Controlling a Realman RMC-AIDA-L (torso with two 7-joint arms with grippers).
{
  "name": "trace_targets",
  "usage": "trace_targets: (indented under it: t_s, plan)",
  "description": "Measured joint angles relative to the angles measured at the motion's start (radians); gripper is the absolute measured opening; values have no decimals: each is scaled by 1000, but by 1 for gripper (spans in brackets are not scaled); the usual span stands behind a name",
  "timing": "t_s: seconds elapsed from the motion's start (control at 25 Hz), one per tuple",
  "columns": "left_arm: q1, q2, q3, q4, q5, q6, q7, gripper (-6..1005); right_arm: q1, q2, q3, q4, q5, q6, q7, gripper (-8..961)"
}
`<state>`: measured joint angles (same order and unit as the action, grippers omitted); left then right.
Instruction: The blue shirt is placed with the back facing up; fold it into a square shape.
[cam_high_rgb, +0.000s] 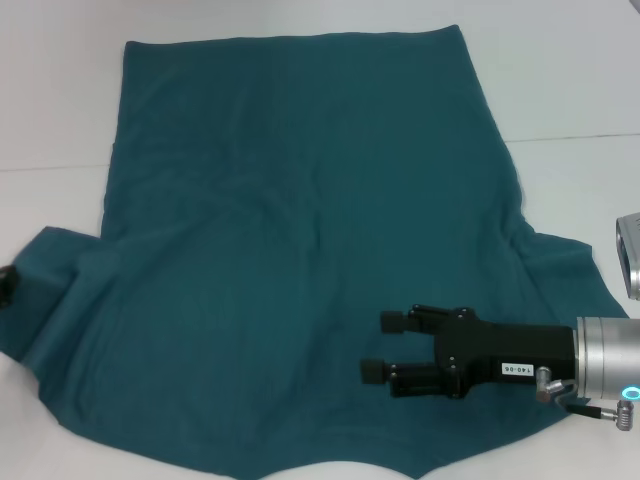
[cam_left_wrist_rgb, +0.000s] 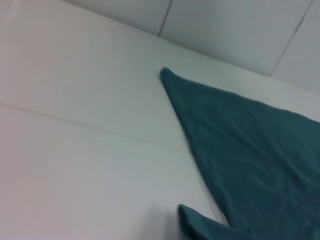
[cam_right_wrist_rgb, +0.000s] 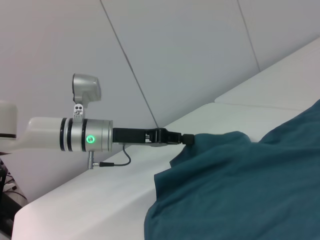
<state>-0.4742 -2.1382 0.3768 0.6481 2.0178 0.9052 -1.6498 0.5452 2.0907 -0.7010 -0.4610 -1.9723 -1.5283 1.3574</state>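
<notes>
The blue shirt (cam_high_rgb: 300, 250) lies spread flat on the white table (cam_high_rgb: 570, 90), plain side up, hem at the far end and sleeves out to both sides near me. My right gripper (cam_high_rgb: 381, 346) hovers over the shirt's near right part, open, its fingers pointing left with nothing between them. My left gripper (cam_high_rgb: 5, 285) shows only as a black tip at the left sleeve's outer edge. In the right wrist view the left gripper (cam_right_wrist_rgb: 188, 139) touches the edge of the shirt (cam_right_wrist_rgb: 240, 190). The left wrist view holds a far corner of the shirt (cam_left_wrist_rgb: 250, 155).
A seam runs across the table (cam_left_wrist_rgb: 75, 122) under the shirt. Bare white table lies left, right and beyond the cloth. A grey device (cam_high_rgb: 630, 255) sits at the right edge of the head view. Pale wall panels (cam_right_wrist_rgb: 175, 50) stand behind the table.
</notes>
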Motion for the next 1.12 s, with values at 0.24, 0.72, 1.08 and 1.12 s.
trace_targets:
  t_s: [0.24,0.72,1.08,1.12]
  plan:
    - [7,10,-1,51,-1,6,-26,12,2,0,0,10,7,1,-2,940]
    - [-6,23,8,93,1,124,-91,30,7,2,0,10,9,1,-2,940]
    - [-1,23,7,140,0,333,-197,44,1,1,-1,10,9,2,-6,940]
    - [-1,23,6,142,-2,355,-205,45,0,1,-2,10,9,2,-6,940]
